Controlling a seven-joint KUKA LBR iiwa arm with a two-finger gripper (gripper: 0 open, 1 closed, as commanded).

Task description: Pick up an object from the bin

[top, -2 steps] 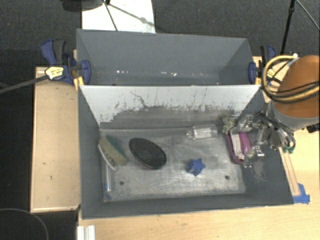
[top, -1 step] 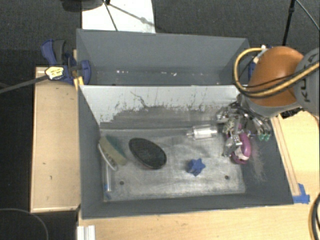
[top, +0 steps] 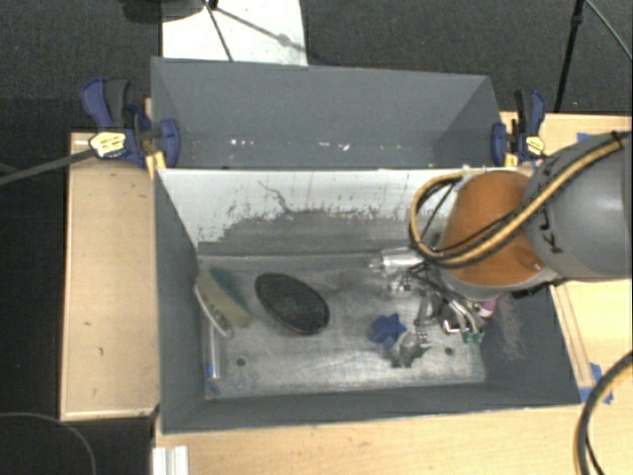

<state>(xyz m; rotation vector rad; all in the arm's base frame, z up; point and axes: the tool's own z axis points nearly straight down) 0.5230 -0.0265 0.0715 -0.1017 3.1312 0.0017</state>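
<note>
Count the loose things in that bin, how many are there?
4: a black oval left of centre, a beige brush by the left wall, a thin stick in the front-left corner, a blue piece beside the gripper. The arm may hide more.

arm (top: 590, 211): grey, reaching in from the right, dipped low
wrist: orange cover (top: 490, 234) on it, dark cables (top: 433, 218) looped round the front
gripper (top: 410, 347): hangs under the wrist, angled down and left

Pink scrap (top: 486, 308) half under arm (top: 593, 216)
</note>
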